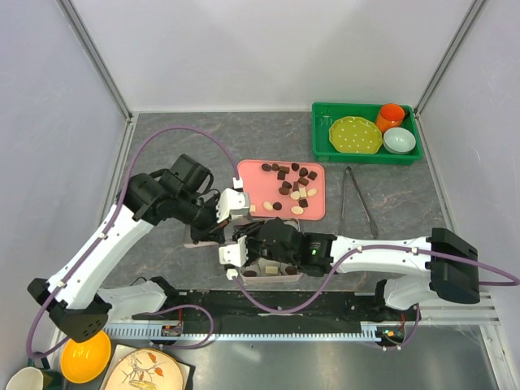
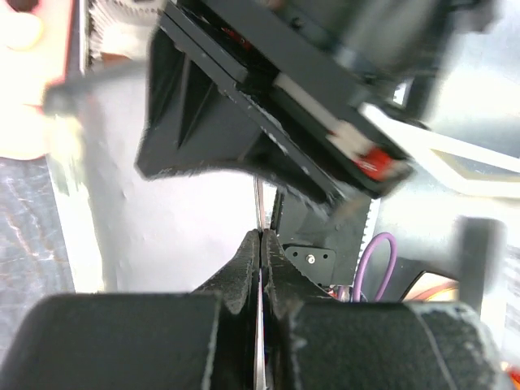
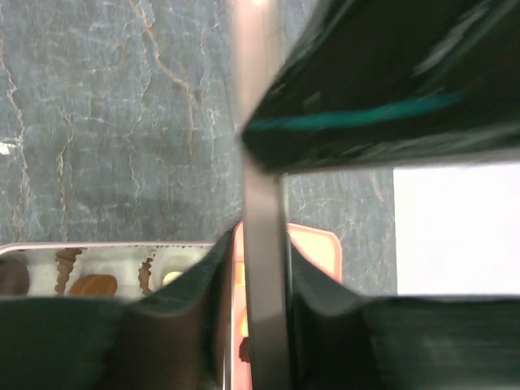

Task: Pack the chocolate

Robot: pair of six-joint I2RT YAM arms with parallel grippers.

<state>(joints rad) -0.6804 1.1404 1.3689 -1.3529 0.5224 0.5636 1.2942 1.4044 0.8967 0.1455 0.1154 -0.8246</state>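
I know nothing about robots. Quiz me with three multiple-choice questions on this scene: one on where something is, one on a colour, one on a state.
1. Where do the tongs lie? A on the floor; B on the table, right of the pink tray; C hanging on the wall.
2. What colour is the cup in the green bin? A orange; B blue; C black.
3. How is the left claw? A wide open; B shut; C out of view.
Key: 1B, they lie beside the tray; 2A, it is bright orange; 3B, its fingers press together.
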